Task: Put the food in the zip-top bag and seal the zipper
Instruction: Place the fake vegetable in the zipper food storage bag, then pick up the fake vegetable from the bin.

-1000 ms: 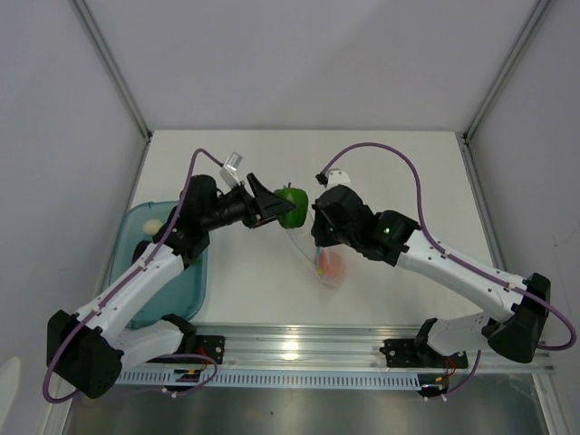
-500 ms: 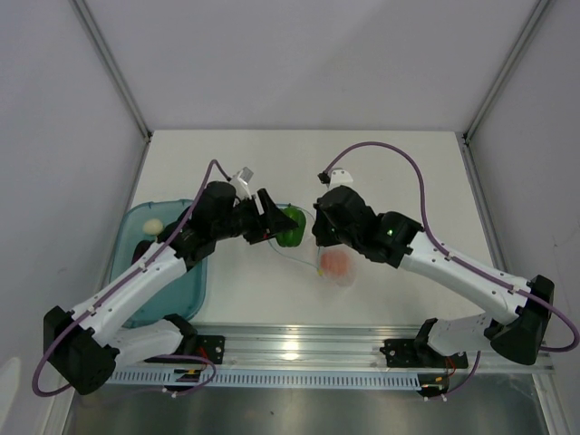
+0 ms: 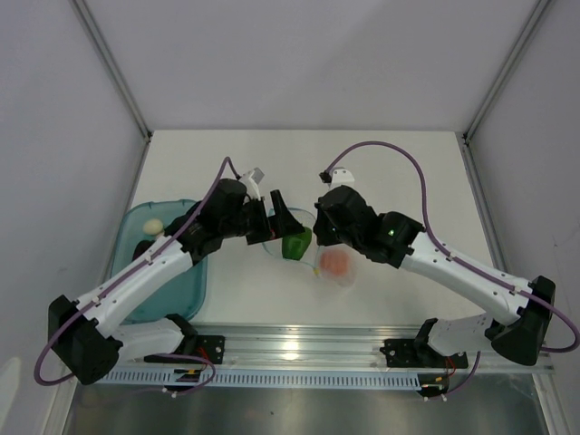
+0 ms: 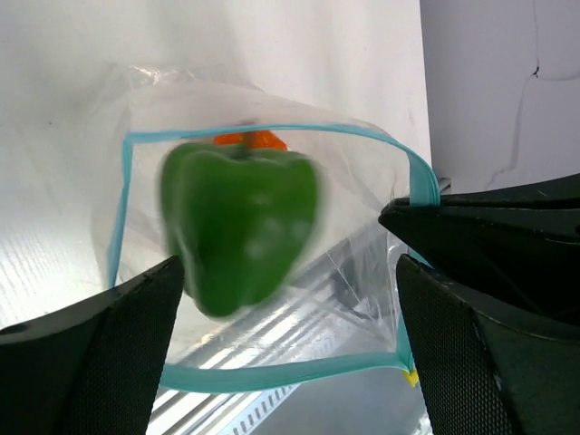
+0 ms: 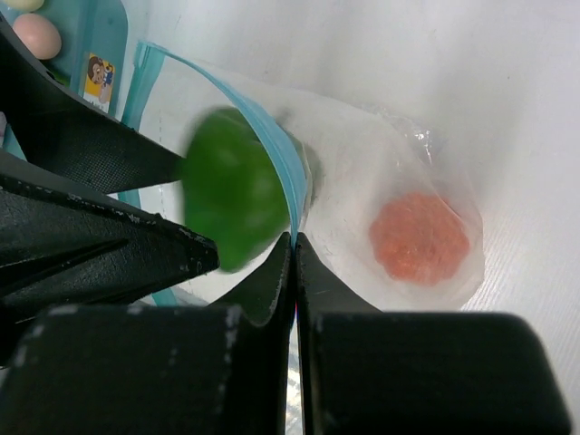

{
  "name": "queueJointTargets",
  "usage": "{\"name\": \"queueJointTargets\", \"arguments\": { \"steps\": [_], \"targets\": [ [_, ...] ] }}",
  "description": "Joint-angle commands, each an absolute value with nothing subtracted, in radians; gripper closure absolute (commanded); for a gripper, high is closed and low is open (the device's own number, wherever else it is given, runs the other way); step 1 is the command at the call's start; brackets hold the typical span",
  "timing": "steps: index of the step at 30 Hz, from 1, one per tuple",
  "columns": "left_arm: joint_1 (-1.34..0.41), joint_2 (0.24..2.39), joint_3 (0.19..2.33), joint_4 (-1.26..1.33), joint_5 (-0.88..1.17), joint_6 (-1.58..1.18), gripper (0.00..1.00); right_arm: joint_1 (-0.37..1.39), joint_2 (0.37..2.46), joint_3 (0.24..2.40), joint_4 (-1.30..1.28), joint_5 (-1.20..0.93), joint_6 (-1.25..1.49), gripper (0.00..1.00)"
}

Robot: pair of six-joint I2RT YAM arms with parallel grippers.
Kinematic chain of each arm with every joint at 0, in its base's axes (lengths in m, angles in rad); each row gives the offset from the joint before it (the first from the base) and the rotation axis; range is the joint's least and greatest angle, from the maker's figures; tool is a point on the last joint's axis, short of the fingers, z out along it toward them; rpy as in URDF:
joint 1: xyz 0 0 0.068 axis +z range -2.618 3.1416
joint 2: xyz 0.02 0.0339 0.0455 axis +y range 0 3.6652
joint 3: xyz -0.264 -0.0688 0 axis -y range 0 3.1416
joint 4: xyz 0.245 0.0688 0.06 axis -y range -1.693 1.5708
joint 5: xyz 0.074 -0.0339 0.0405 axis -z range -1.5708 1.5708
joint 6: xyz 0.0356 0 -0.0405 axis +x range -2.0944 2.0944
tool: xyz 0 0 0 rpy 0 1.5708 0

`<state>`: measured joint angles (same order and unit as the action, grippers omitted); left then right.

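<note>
The clear zip-top bag [image 3: 343, 275] lies at mid table with its mouth held open. My right gripper [image 3: 317, 237] is shut on its light-blue zipper strip [image 5: 272, 154], pinching the mouth edge [image 5: 294, 240]. My left gripper [image 3: 288, 222] is open, its jaws wide apart [image 4: 285, 272] just in front of the mouth. The green bell pepper [image 3: 294, 243] is blurred and loose between them, at the bag's mouth [image 4: 240, 227]; it also shows in the right wrist view [image 5: 236, 186]. The orange round fruit [image 3: 333, 263] sits deep in the bag [image 5: 419, 237].
A teal translucent tray [image 3: 172, 290] stands at the left with a pinkish-cream egg [image 3: 154, 226] in it; eggs also show in the right wrist view [image 5: 36, 34]. An aluminium rail [image 3: 299, 344] runs along the near edge.
My left gripper has moved nearer, to the bag's mouth, carrying the pepper. It has opened, and the pepper is now loose beyond its fingertips. The right gripper has held still.
</note>
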<state>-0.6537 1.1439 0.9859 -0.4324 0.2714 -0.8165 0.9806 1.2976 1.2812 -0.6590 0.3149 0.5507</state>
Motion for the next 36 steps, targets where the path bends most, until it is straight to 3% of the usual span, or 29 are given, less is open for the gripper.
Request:
{"name": "queueJointTargets", "arguments": {
  "steps": [1, 10, 16, 23, 32, 36],
  "targets": [
    [-0.663, 1.105, 1.045, -0.445, 0.223, -0.767, 0.01, 0.988, 1.262, 1.285, -0.634, 0.342, 0.56, 1.0],
    [-0.661, 0.933, 1.026, -0.403, 0.095, -0.727, 0.0, 0.986, 1.258, 1.275, -0.634, 0.336, 0.557, 1.0],
    [-0.608, 0.856, 1.069, -0.554, -0.09, -0.721, 0.01, 0.985, 1.239, 1.252, -0.63, 0.339, 0.554, 1.0],
    [-0.392, 0.824, 1.052, -0.689, -0.109, -0.724, 0.01, 0.982, 1.232, 1.236, -0.641, 0.356, 0.537, 1.0],
    [-0.169, 0.785, 0.976, -0.862, -0.333, -0.873, 0.01, 0.963, 1.226, 1.224, -0.638, 0.347, 0.522, 1.0],
    [-0.075, 0.831, 0.937, -0.864, -0.241, -0.894, 0.01, 0.962, 1.227, 1.216, -0.634, 0.339, 0.519, 1.0]
  ]
}}
